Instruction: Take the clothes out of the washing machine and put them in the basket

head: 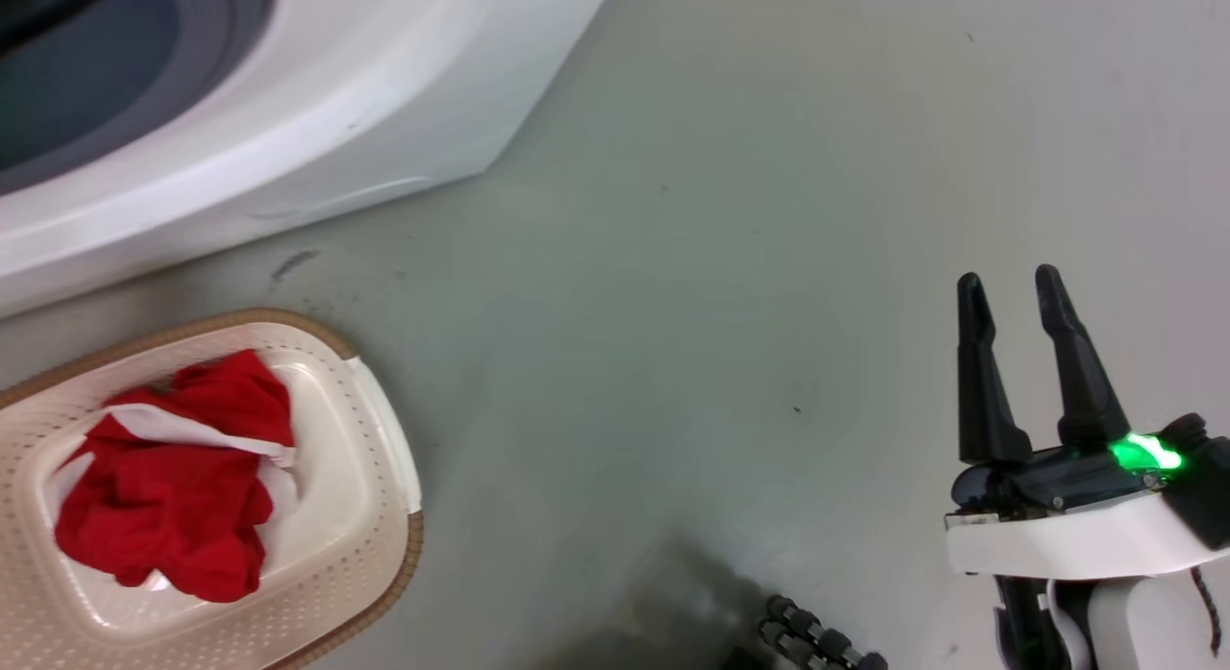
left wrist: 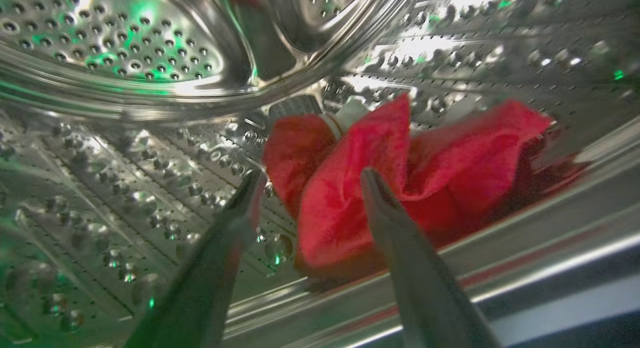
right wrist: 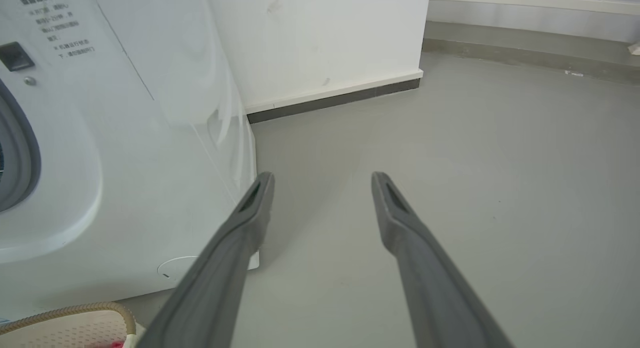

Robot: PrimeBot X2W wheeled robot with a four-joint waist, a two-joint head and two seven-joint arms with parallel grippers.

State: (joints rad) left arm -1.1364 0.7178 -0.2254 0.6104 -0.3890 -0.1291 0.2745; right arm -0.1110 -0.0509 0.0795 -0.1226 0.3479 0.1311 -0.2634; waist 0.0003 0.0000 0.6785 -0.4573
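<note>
Red garment (left wrist: pixel 425 188) lies crumpled centre-right in the steel drum (left wrist: pixel 125 48), left gripper (left wrist: pixel 310 175) poised wide at its near fold, so this second retrieval likely needs closing next; the other garment (head: pixel 173 497) sits in the basket (head: pixel 384 574) lower left, right gripper (head: pixel 1009 278) parted and empty.

Red clothes (head: pixel 173 487) — in basket (head: pixel 370 516), in drum (left wrist: pixel 125 53)

text: none legible | washing machine (right wrist: pixel 125 138) front: small grey printed lines (right wrist: pixel 55 26), too blurred to read
</note>
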